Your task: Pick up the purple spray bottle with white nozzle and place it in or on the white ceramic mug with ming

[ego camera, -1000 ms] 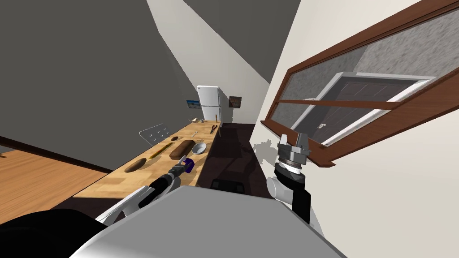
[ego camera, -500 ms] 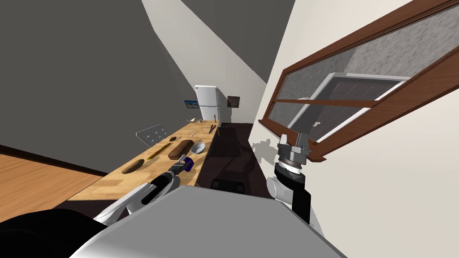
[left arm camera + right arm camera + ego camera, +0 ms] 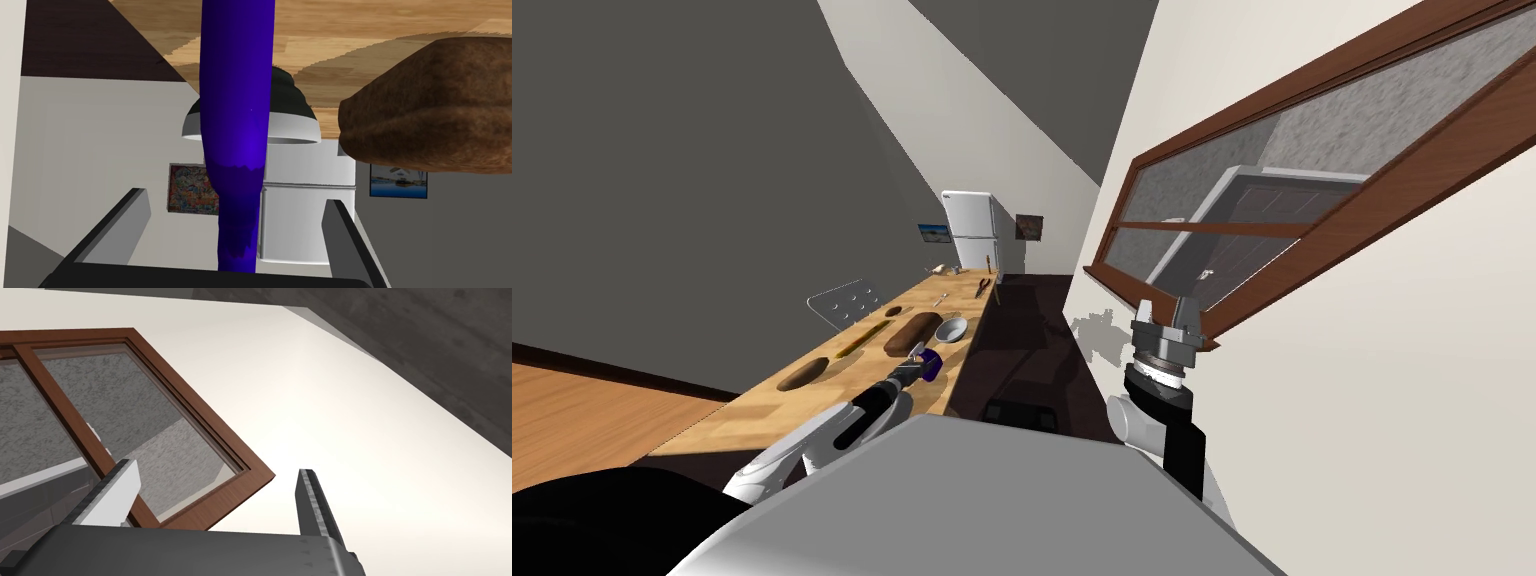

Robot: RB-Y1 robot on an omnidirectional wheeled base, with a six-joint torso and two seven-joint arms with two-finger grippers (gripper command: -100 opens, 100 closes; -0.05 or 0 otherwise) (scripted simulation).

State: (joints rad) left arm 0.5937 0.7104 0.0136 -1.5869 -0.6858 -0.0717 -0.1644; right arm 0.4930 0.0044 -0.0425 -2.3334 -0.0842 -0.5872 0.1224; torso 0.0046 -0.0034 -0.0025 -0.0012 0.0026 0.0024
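Note:
A purple spray bottle (image 3: 931, 364) stands near the wooden counter's (image 3: 762, 405) right edge. In the left wrist view the bottle (image 3: 235, 115) runs straight out from the gripper body, midway between the two fingers. My left gripper (image 3: 916, 359) (image 3: 234, 197) is open around it, and both fingers (image 3: 125, 215) stand clear of its sides. Its white nozzle is hidden. I cannot make out a white mug among the small things at the counter's far end (image 3: 944, 269). My right gripper (image 3: 1167, 308) (image 3: 215, 498) is raised by the window, open and holding nothing.
A grey bowl (image 3: 949, 328) (image 3: 295, 125) sits just beyond the bottle. A brown loaf (image 3: 914, 331) (image 3: 430, 115) lies to its left, another brown loaf (image 3: 810, 372) nearer me. A clear rack (image 3: 842, 300) stands at the wall. A white fridge (image 3: 970, 230) ends the counter.
My left arm has stayed almost still at the bottle, its open fingers around it. My head view has turned a little. The right arm has held still.

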